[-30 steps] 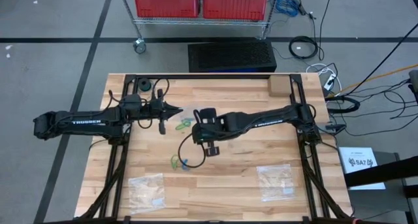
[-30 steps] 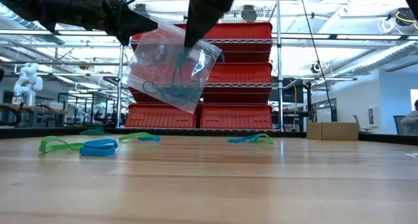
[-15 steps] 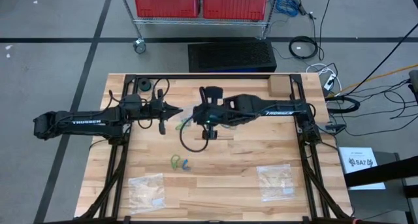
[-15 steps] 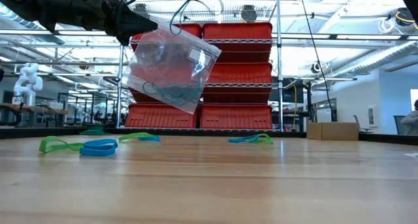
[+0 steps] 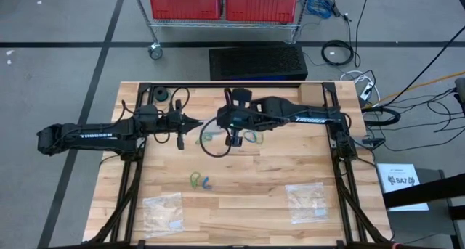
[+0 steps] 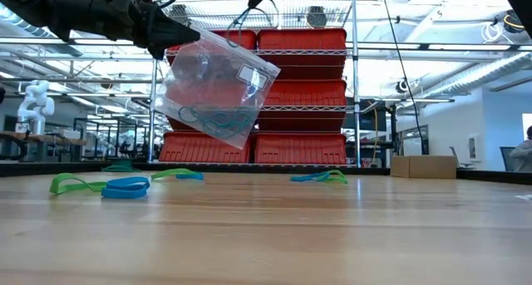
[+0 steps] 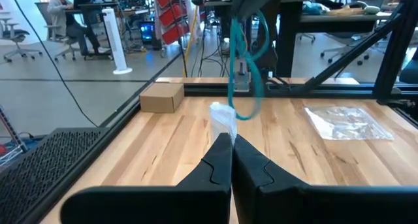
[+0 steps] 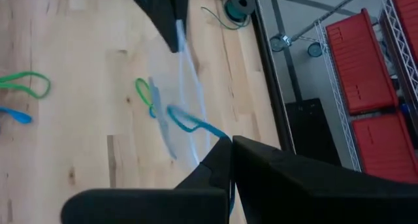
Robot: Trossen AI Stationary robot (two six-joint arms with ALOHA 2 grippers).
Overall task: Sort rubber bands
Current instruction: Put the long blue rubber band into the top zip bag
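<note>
Clear glossy plastic bag (image 6: 218,85); pale, smooth wooden table (image 5: 276,176).

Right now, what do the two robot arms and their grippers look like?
Both arms are matte black with white Trossen lettering along the forearm. The left gripper and right gripper each end in two dark, tapering fingers. Looping black cables hang off the wrists.

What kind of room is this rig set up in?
Likely a robotics lab or workshop: wire shelving with red bins behind the wooden table, loose floor cables, and desks with a seated person beyond.
</note>
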